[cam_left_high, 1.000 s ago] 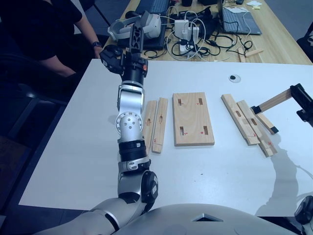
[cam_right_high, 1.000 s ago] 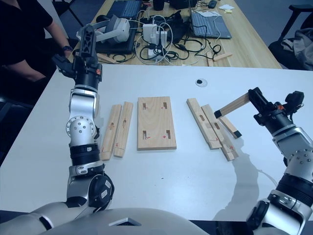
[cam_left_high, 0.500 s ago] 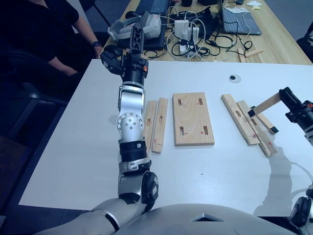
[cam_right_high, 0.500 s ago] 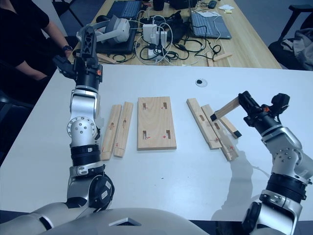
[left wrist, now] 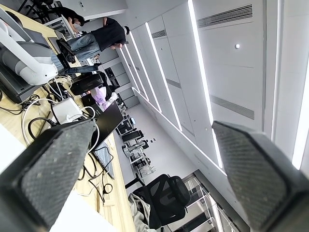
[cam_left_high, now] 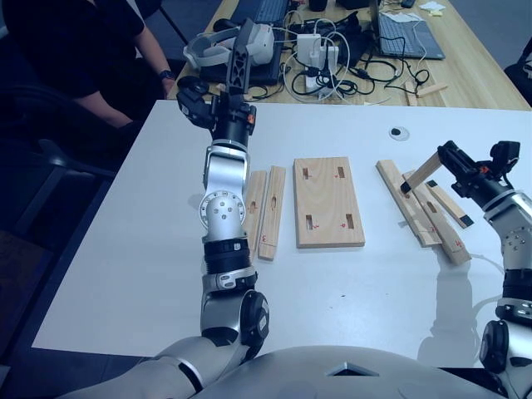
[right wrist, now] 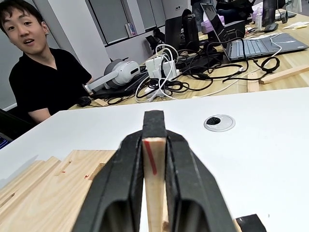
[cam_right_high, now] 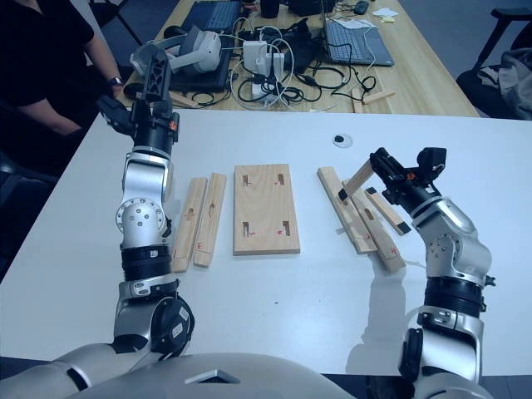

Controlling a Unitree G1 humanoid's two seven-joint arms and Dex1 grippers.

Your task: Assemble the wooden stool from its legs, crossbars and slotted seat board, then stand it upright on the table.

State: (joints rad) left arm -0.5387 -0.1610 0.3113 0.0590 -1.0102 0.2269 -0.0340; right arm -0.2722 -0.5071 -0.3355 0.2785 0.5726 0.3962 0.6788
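Observation:
The slotted seat board (cam_left_high: 328, 202) lies flat mid-table. Two wooden bars (cam_left_high: 263, 212) lie side by side to its left. Right of the board lie two longer slotted bars (cam_left_high: 420, 212) and a short black-tipped piece (cam_left_high: 454, 209). My right gripper (cam_left_high: 449, 158) is shut on a black-tipped wooden bar (cam_left_high: 420, 173), held tilted with its free end just above the right-hand bars. The right wrist view shows the bar (right wrist: 153, 166) clamped between the fingers. My left gripper (cam_left_high: 218, 76) is raised over the table's far left, open and empty, its fingers (left wrist: 48, 169) spread wide.
A round cable grommet (cam_left_high: 400, 132) sits in the table behind the right-hand bars. A wooden desk (cam_left_high: 465, 75) behind holds laptops, cables and a white headset (cam_left_high: 220, 41). A seated person (cam_left_high: 91, 58) is at the far left corner. Bare table lies in front of the parts.
My right arm has swung in from the table's right edge, carrying the bar leftward until it hangs over the right-hand bars. The left arm has barely moved.

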